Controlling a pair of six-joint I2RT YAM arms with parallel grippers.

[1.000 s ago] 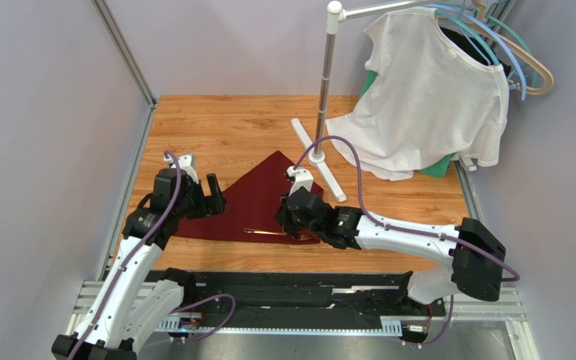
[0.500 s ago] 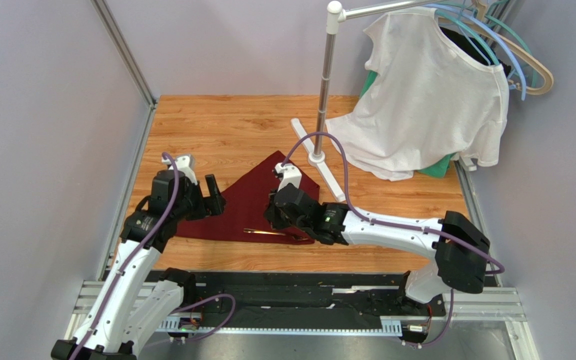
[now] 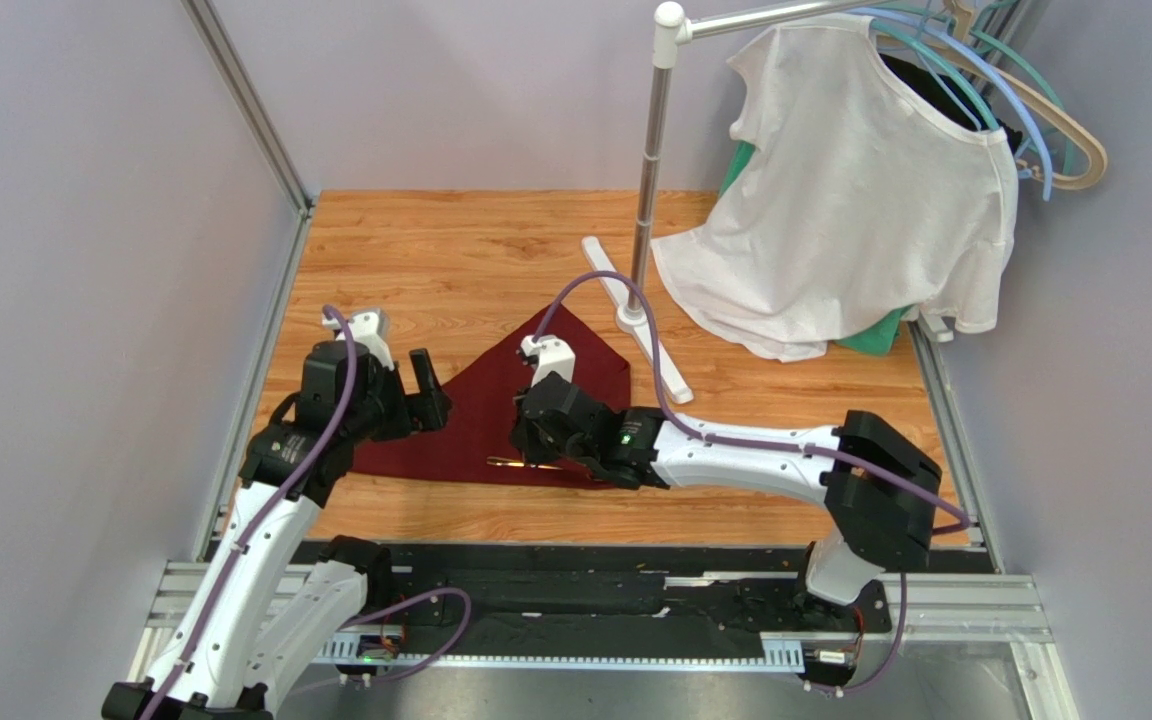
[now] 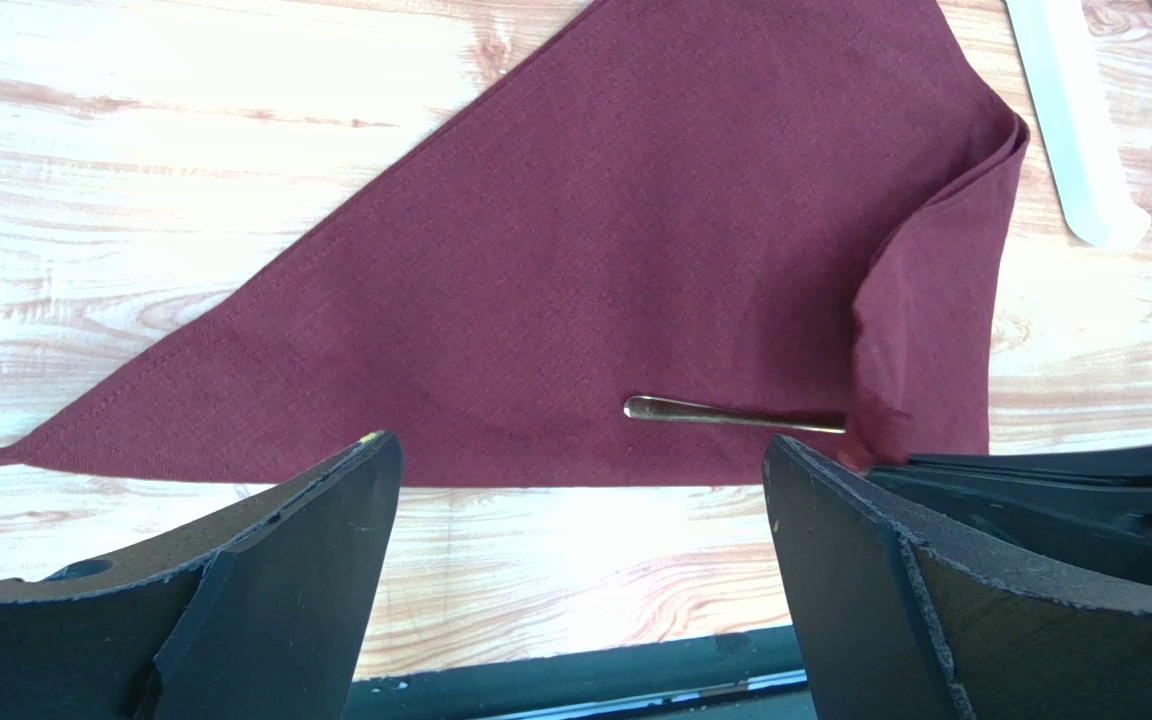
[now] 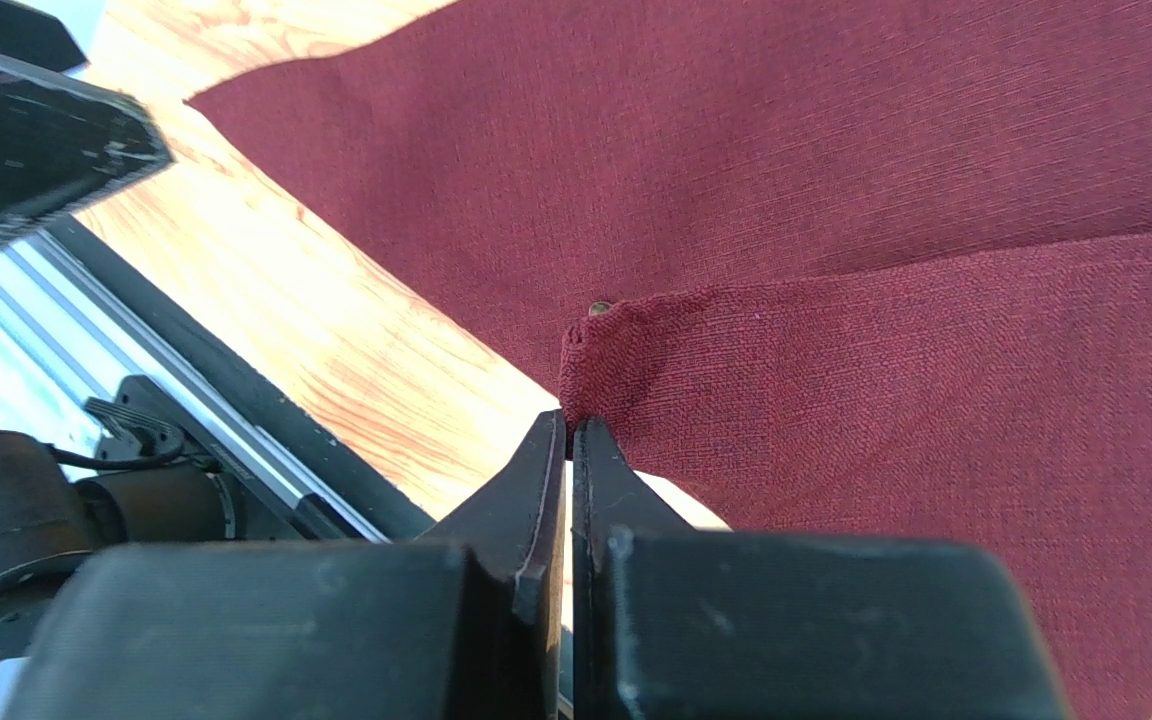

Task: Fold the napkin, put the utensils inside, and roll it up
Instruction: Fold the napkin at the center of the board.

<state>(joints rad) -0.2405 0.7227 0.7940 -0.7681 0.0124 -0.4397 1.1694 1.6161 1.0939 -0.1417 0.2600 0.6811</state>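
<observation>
Wood-grain table (image 3: 432, 240) is carrying a metal rack pole (image 3: 651, 180) at the far middle, with its white foot (image 3: 642, 338) just beside the napkin (image 4: 642, 225). A white T-shirt (image 3: 853, 195) is hanging far right. The right arm is covering the napkin's right half from above. The left gripper (image 4: 575, 480) is hovering over the near edge, jaws spread wide and empty. The right gripper (image 5: 569, 428) is pinching a raised napkin fold tight. The maroon triangle is lying near centre, its right flap curling over one end of a brass-coloured utensil (image 4: 732, 414).

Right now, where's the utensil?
Top view: the utensil lies on the napkin near its front edge, between the two arms. Its right end is hidden under the folded corner that the right gripper pinches.
</observation>
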